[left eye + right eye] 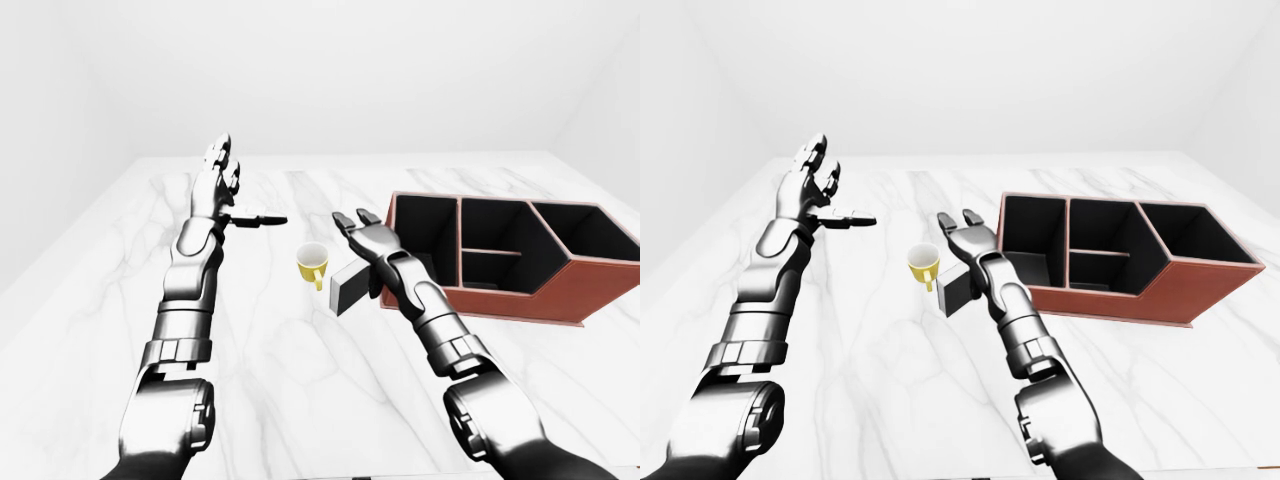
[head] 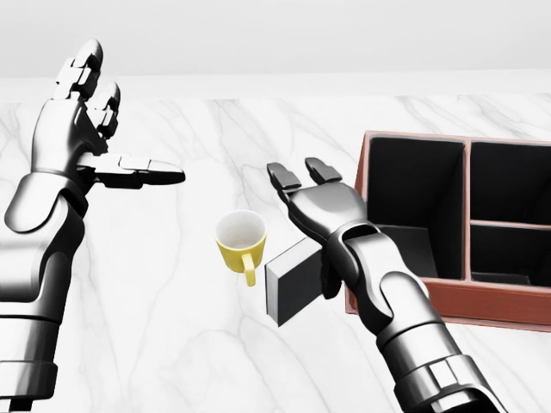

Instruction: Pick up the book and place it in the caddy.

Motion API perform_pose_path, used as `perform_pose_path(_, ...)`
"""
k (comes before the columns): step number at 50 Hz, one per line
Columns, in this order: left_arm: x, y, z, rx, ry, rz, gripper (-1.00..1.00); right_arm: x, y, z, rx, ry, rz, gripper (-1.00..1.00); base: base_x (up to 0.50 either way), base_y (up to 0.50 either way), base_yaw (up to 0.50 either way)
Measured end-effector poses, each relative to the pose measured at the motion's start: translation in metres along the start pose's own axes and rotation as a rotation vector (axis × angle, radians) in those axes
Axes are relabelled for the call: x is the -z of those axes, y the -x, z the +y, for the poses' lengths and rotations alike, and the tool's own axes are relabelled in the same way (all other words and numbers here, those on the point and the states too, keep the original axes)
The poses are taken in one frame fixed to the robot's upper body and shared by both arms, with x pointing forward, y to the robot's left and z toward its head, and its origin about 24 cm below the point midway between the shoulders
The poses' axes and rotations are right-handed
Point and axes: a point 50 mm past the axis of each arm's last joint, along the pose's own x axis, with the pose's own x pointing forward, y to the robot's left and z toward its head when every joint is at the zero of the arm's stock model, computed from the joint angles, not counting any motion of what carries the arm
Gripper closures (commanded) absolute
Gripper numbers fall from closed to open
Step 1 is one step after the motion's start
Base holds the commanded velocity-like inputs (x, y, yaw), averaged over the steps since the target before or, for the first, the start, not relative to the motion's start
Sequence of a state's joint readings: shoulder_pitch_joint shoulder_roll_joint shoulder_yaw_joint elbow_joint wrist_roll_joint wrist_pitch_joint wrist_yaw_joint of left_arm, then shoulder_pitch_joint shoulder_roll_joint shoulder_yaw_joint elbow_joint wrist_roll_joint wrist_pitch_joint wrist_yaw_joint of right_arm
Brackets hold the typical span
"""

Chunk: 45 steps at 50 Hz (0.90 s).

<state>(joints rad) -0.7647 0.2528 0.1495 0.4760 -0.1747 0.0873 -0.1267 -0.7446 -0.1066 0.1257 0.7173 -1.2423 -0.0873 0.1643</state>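
A dark grey book (image 2: 291,284) stands on edge on the white marble table (image 2: 155,327), just left of the red-brown caddy (image 2: 413,303) with black compartments. My right hand (image 2: 306,222) lies over the book's upper right edge. Its fingers (image 2: 281,179) are spread and point up-left, and the thumb hangs down in front of the book's right end, so the hand is open and not closed round it. My left hand (image 2: 102,129) is raised at the left of the head view, open, thumb pointing right, holding nothing.
A yellow mug (image 2: 241,242) stands close to the book's left side, its handle toward the bottom of the view. The caddy has several compartments, and the nearest one (image 2: 413,194) opens right beside my right forearm. The table (image 1: 300,400) extends toward the bottom.
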Motion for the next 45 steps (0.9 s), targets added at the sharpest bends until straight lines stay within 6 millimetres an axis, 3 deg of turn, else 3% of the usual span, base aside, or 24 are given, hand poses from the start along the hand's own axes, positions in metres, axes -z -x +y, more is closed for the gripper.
perform_pose_path(45,0.011,0.005,0.006,-0.011,0.013,0.035,-1.00,-0.021,-0.018,0.024,-0.018,0.223,-0.034,-1.00,0.00,0.00,0.00)
